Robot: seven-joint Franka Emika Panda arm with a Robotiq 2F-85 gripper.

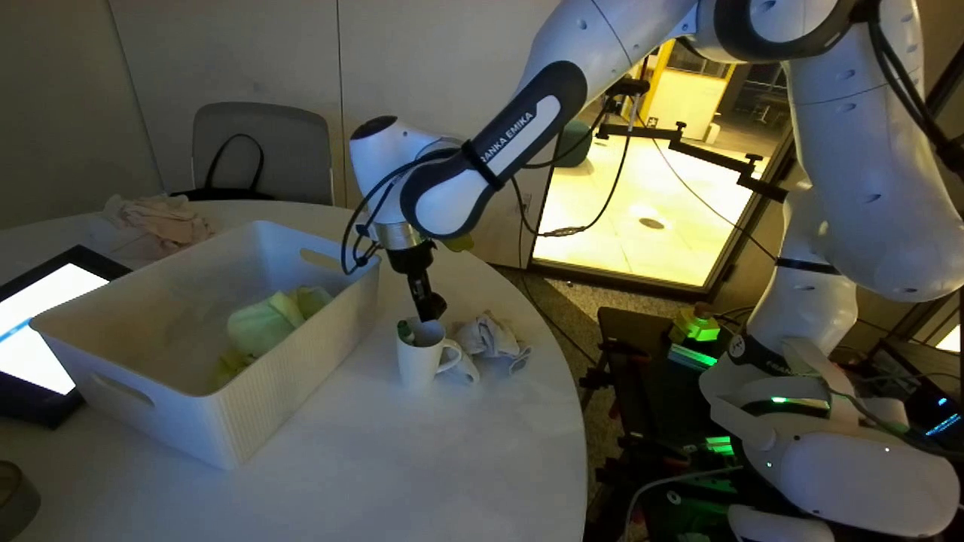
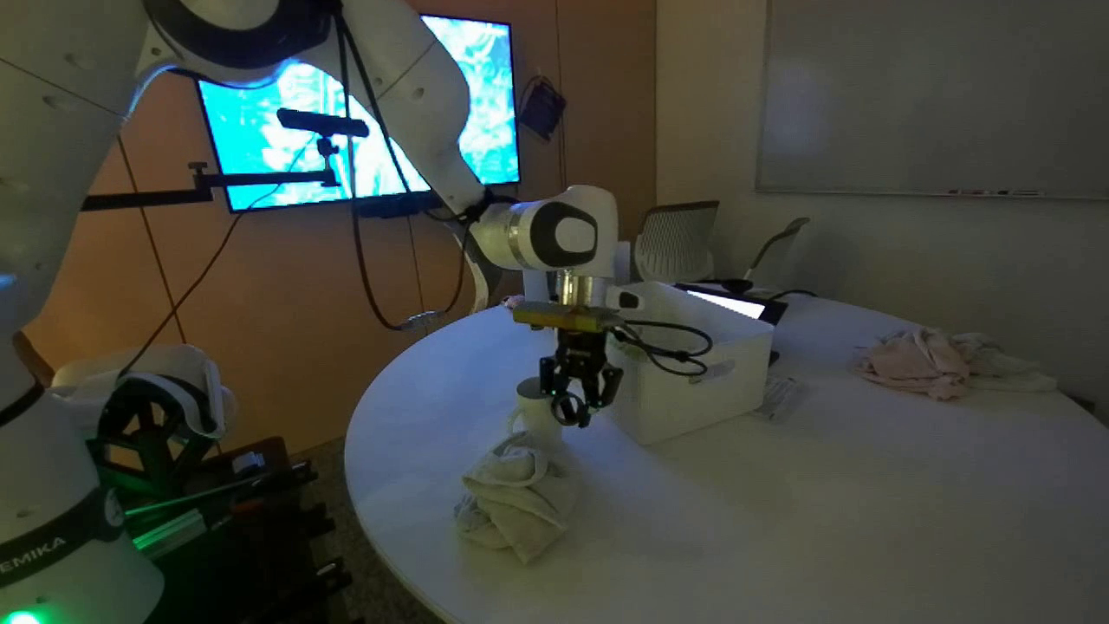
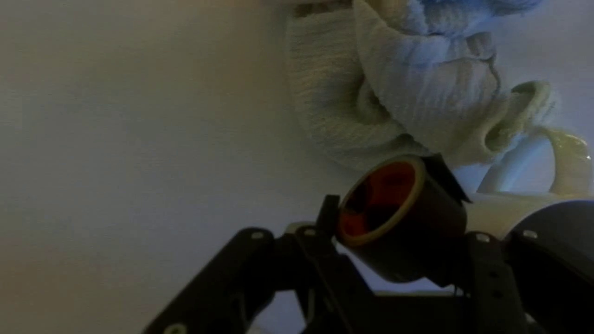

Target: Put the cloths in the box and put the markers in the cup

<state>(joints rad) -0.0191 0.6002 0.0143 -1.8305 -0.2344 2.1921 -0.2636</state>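
At the surface [image 1: 376,467], left to right from here.
Box [image 1: 301,360], yellow-green cloths [image 1: 267,324] inside; cup [image 1: 416,369], one apparent marker [image 1: 405,332] in it; pincer [image 2: 575,394], clamped on a dark roll [image 3: 427,232], seemingly tape, just beside the cup, best raised clear before any sideways swing; pale cloth [image 1: 493,336], crumpled near the cup.

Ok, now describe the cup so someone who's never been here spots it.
On the white table, find the big white box. Near it stands the small white cup, with a crumpled pale cloth by its handle. Unlike both, it has a looped side handle and a dark marker inside.
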